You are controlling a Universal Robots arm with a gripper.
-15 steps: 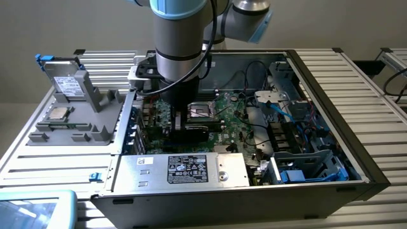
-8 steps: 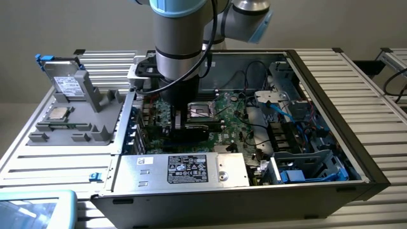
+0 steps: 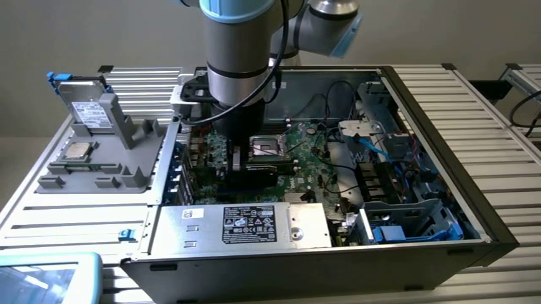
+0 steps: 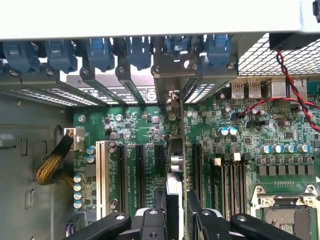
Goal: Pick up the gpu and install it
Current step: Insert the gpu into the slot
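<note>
So we're looking at a slatted metal table (image 3: 473, 101) in front of a plain beige wall (image 3: 85, 31), with an open PC case (image 3: 439, 253) lying flat on it. In the exterior view, a grey fixture (image 3: 127, 136) sits at 9 o'clock from the case with a processor chip (image 3: 78, 150) lying on it. The power supply (image 3: 241, 225) fills the case's 6 o'clock side. The arm (image 3: 241, 50) drops in from 12 o'clock, straight down over the motherboard (image 3: 313, 158).

The gpu (image 4: 176, 170) is inside the case, standing on its edge over the board. It runs parallel to the expansion slots (image 4: 140, 170) and sits between two of them. Its long axis goes 3 to 9 o'clock in the exterior view. The metal bracket end points to 9 o'clock, right up at the row of blue latches (image 4: 100, 52) on the rear wall. We can't tell if it's pushed all the way home into a slot.

The gripper (image 4: 175, 200) is about halfway closed, with one finger on each face of the card, pinching it around the middle of its length. It's got hold of the gpu and nothing else.
</note>
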